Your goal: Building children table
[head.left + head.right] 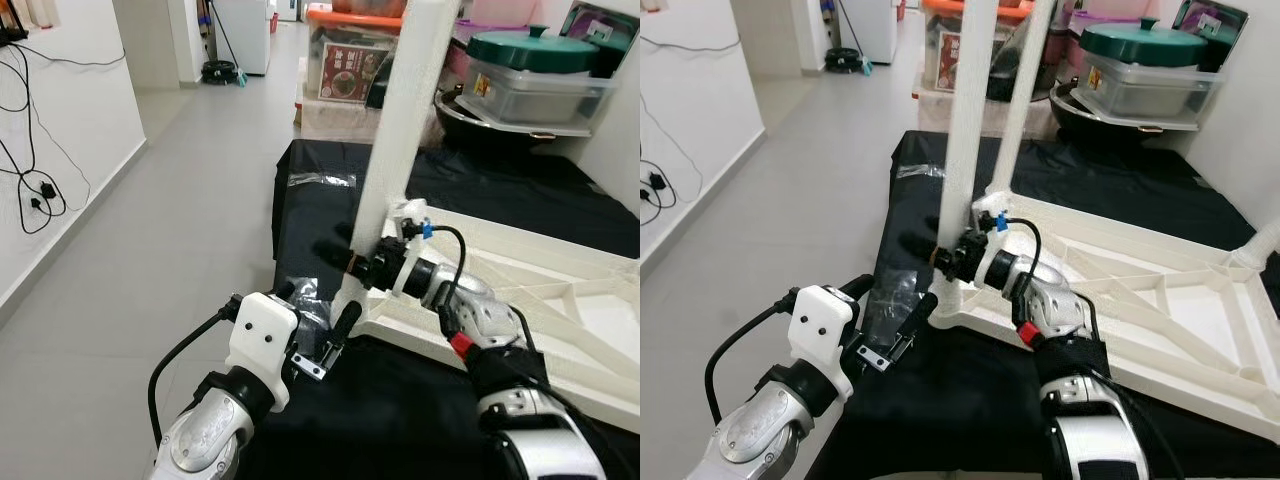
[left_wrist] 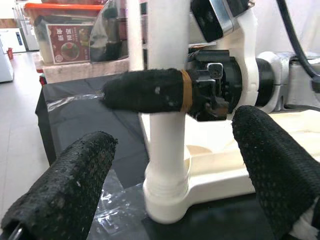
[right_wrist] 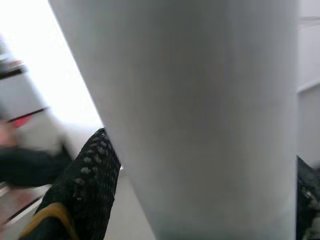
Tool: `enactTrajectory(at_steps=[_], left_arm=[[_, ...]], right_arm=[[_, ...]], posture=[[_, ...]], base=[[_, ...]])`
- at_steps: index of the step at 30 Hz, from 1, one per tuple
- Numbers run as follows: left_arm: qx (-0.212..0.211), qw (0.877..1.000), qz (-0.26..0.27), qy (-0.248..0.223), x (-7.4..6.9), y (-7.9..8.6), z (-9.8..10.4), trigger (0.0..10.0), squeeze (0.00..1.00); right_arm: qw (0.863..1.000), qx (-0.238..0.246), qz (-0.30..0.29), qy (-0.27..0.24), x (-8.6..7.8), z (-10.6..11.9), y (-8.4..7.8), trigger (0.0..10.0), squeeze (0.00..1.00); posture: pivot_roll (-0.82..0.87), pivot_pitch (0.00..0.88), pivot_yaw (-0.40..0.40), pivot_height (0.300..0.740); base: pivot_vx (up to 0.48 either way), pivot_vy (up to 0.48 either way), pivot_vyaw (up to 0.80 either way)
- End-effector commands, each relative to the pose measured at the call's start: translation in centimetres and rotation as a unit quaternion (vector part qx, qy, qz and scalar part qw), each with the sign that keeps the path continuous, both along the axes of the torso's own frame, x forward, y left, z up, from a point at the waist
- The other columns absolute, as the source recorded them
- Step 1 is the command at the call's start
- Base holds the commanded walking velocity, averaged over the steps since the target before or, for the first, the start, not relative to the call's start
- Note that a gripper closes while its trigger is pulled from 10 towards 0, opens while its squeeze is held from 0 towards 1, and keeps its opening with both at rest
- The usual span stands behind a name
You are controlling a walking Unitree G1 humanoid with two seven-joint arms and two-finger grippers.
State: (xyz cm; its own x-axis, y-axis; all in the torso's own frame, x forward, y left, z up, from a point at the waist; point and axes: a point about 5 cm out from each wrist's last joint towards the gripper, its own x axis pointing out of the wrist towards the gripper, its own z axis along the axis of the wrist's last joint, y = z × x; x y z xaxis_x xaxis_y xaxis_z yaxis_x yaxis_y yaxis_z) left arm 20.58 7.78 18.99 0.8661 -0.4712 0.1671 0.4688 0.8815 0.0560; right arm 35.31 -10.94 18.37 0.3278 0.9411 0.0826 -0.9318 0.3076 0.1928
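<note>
A white children's table top (image 1: 560,300) lies upside down on a black cloth. A white table leg (image 1: 400,130) stands upright in its near left corner socket. My right gripper (image 1: 343,252) is shut on this leg just above the socket; the right wrist view has the leg (image 3: 200,120) close up with a black finger (image 3: 85,185) on each side of it. My left gripper (image 1: 318,302) is open, low by the socket, its two fingers apart in the air, short of the leg, without touching it. A second leg (image 1: 1025,90) stands behind.
Clear plastic bags (image 1: 320,180) lie on the black cloth (image 1: 480,180). Storage boxes (image 1: 350,60) and a green-lidded container (image 1: 535,50) are stacked at the back. Grey floor (image 1: 170,220) lies to the left, with cables (image 1: 35,190) on the white wall.
</note>
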Motion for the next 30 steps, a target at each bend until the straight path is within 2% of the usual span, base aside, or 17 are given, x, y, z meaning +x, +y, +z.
enactTrajectory(at_steps=[1,2,3,4,6,9,11,13,14,15,17,18,20,23,28,29,30], left_arm=[[0.002,1.0,0.0,0.005,0.2,-0.2,-0.3,10.0,0.0],[0.002,1.0,0.0,0.005,0.2,-0.2,-0.3,10.0,0.0],[0.003,1.0,0.001,0.005,0.2,-0.2,-0.3,10.0,0.0],[0.003,1.0,0.001,0.005,0.2,-0.2,-0.3,10.0,0.0],[0.003,1.0,0.002,0.005,0.2,-0.1,-0.3,10.0,0.0],[0.003,1.0,0.002,0.005,0.2,-0.1,-0.3,10.0,0.0],[0.003,1.0,0.002,0.005,0.2,-0.1,-0.3,10.0,0.0],[0.002,1.0,0.002,0.005,0.2,-0.1,-0.3,10.0,0.0],[0.002,1.0,0.002,0.005,0.3,-0.1,-0.3,10.0,0.0],[0.002,1.0,0.002,0.005,0.3,-0.1,-0.3,10.0,0.0],[0.001,1.0,0.003,0.004,0.3,-0.1,-0.2,10.0,0.0],[0.001,1.0,0.003,0.004,0.3,-0.1,-0.2,10.0,0.0],[0.002,1.0,0.003,0.005,0.3,-0.1,-0.3,10.0,0.0],[0.003,1.0,0.003,0.005,0.3,-0.1,-0.3,10.0,0.0],[0.003,1.0,0.004,0.005,0.3,-0.1,-0.3,10.0,0.0],[0.003,1.0,0.004,0.006,0.3,-0.1,-0.3,10.0,0.0],[0.003,1.0,0.004,0.006,0.3,-0.1,-0.3,10.0,0.0]], right_arm=[[0.999,-0.002,0.054,0.0,-0.3,-0.1,1.8,10.0,0.0],[0.999,-0.002,0.054,0.0,-0.3,-0.1,1.8,10.0,0.0],[0.999,-0.016,0.036,-0.007,0.1,-0.3,2.4,1.1,0.0],[1.0,-0.024,0.0,-0.01,0.7,-0.4,2.8,0.0,0.0],[0.999,-0.028,-0.026,-0.012,1.0,-0.4,3.0,0.0,0.0],[0.984,-0.041,-0.175,-0.019,2.5,-0.6,2.2,0.0,0.0],[0.979,-0.043,-0.198,-0.02,2.6,-0.6,2.0,0.0,0.0],[0.97,-0.051,-0.238,-0.021,2.9,-0.8,1.4,0.0,0.0],[0.949,-0.067,-0.306,-0.026,3.1,-1.1,0.7,0.0,0.0],[0.949,-0.067,-0.306,-0.026,3.1,-1.1,0.7,0.0,0.0],[0.853,-0.11,-0.509,-0.024,3.0,-1.7,-2.1,0.0,0.0],[0.853,-0.11,-0.509,-0.024,3.0,-1.7,-2.1,0.0,0.0],[0.77,-0.124,-0.626,-0.006,2.2,-2.2,-3.9,0.0,0.0],[0.71,-0.113,-0.694,0.042,1.1,-2.8,-4.0,0.0,0.0],[0.712,-0.101,-0.692,0.06,0.6,-2.9,-2.8,0.0,0.0],[0.728,-0.081,-0.678,0.06,0.7,-2.6,-1.8,0.0,0.0],[0.746,-0.067,-0.66,0.047,0.9,-2.1,-0.8,10.0,0.0]], posture=[[0.13,0.002,-0.107,0.74],[0.13,0.002,-0.107,0.74],[0.13,0.001,-0.108,0.74],[0.13,0.005,-0.108,0.74],[0.13,0.006,-0.107,0.74],[0.12,0.006,-0.099,0.74],[0.12,0.006,-0.099,0.74],[0.12,0.007,-0.097,0.74],[0.12,0.009,-0.096,0.74],[0.12,0.009,-0.096,0.74],[0.12,0.011,-0.096,0.74],[0.12,0.011,-0.096,0.74],[0.11,0.011,-0.096,0.74],[0.12,0.012,-0.097,0.74],[0.12,0.013,-0.099,0.74],[0.12,0.013,-0.099,0.74],[0.12,0.01,-0.101,0.74]], base=[[0.0,0.0,0.0],[0.0,0.0,0.0],[0.0,0.0,0.0],[0.0,0.0,0.0],[0.0,0.0,0.0],[0.0,0.0,0.0],[0.0,0.0,0.0],[0.0,0.0,0.0],[0.0,0.0,0.0],[0.0,0.0,0.0],[0.0,0.0,0.0],[0.0,0.0,0.0],[0.0,0.0,0.0],[0.0,0.0,0.0],[0.0,0.0,0.0],[0.0,0.0,0.0],[0.0,0.0,0.0]])
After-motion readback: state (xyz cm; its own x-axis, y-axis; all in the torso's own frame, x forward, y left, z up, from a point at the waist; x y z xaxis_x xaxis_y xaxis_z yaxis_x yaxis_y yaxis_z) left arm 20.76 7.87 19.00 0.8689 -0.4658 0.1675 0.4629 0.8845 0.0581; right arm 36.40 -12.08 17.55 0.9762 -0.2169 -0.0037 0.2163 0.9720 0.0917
